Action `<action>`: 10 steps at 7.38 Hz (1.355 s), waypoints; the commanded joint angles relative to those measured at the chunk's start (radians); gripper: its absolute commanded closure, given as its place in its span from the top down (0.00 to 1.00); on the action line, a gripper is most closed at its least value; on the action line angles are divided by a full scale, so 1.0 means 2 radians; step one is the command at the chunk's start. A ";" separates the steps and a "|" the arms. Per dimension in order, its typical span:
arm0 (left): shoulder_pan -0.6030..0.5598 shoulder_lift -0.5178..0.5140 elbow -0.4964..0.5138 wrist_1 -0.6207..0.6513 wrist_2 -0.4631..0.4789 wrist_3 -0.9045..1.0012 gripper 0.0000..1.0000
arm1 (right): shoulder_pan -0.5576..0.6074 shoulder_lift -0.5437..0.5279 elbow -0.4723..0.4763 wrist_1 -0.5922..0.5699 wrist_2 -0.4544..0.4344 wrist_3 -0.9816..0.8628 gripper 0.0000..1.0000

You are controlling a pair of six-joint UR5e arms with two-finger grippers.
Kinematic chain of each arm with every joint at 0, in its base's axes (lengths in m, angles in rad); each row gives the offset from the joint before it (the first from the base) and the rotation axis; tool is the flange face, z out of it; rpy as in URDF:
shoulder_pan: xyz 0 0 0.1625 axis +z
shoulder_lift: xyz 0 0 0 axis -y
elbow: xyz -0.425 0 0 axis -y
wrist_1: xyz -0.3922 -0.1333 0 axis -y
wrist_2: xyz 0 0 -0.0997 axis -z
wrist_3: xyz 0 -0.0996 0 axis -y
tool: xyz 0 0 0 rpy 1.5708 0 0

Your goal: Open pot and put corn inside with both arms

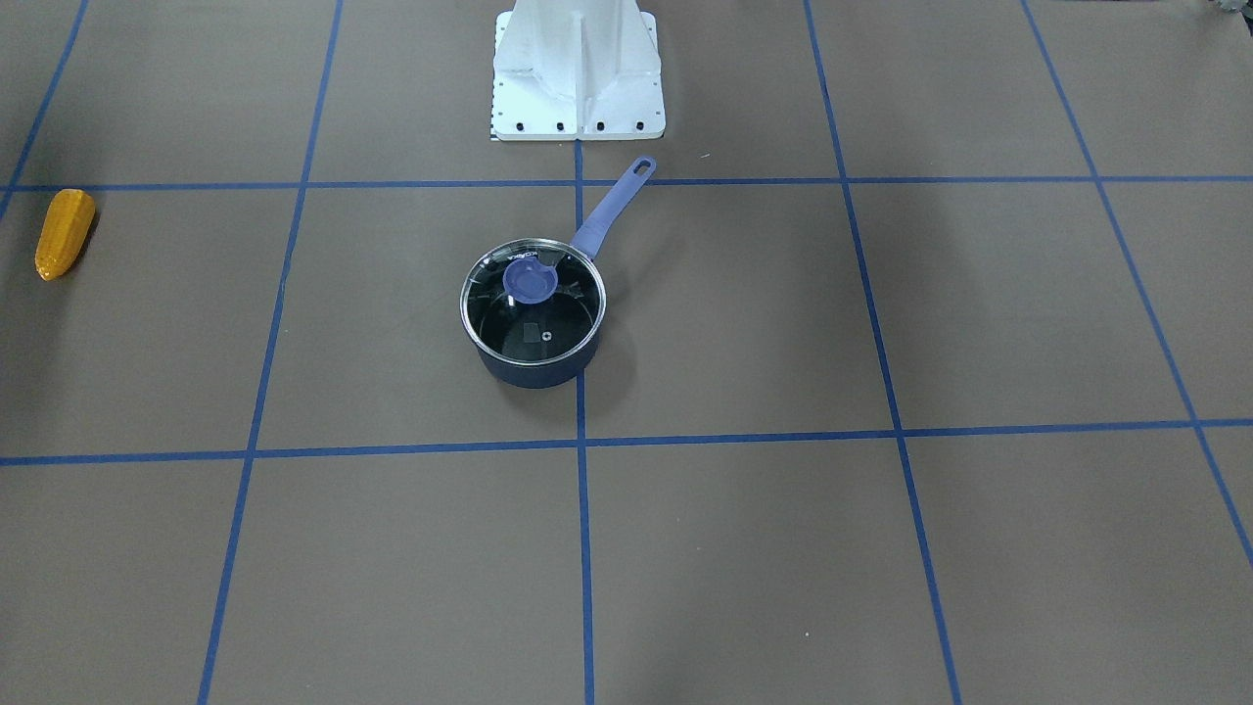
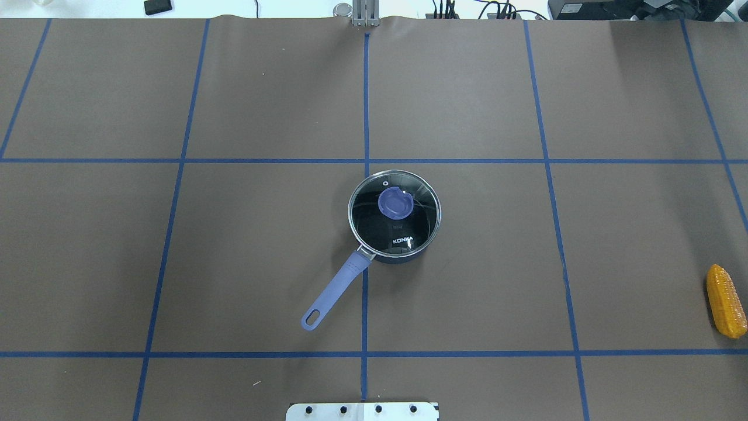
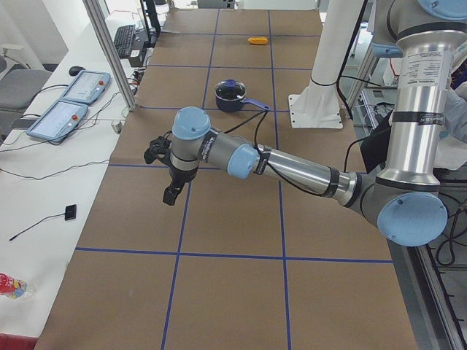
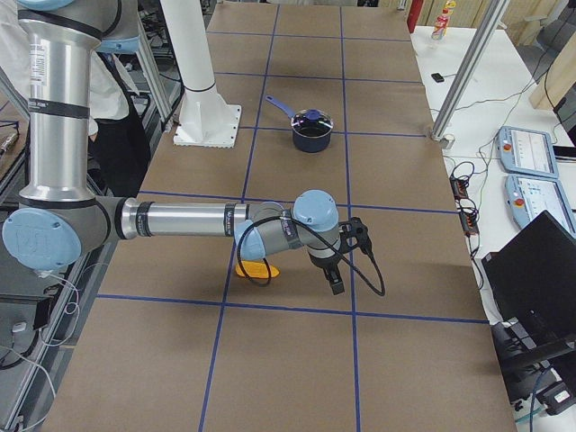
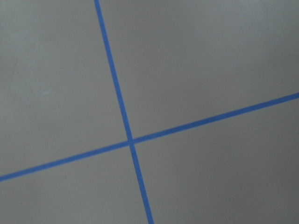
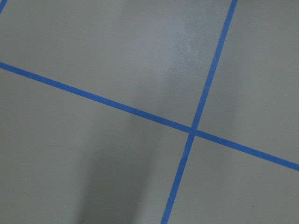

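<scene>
The dark navy pot (image 1: 534,370) stands at the table's middle with its glass lid (image 1: 533,328) on it, blue knob (image 1: 530,279) on top. Its lavender handle (image 2: 336,289) points toward the robot's base. The corn (image 2: 726,300) lies on the table far out on the robot's right, at the left in the front view (image 1: 65,233). My left gripper (image 3: 169,194) shows only in the left side view, above the table far from the pot (image 3: 231,95). My right gripper (image 4: 335,283) shows only in the right side view, next to the corn (image 4: 256,268). Both are open.
The white mounting base (image 1: 578,73) stands behind the pot. The brown table (image 2: 234,263) carries a grid of blue tape lines (image 5: 131,140). Both wrist views show only table and tape (image 6: 192,129). Control tablets (image 3: 69,102) lie on a side bench.
</scene>
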 commanded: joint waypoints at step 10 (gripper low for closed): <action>0.422 -0.367 0.023 0.200 0.187 -0.549 0.99 | -0.004 0.009 0.006 0.001 -0.001 0.051 1.00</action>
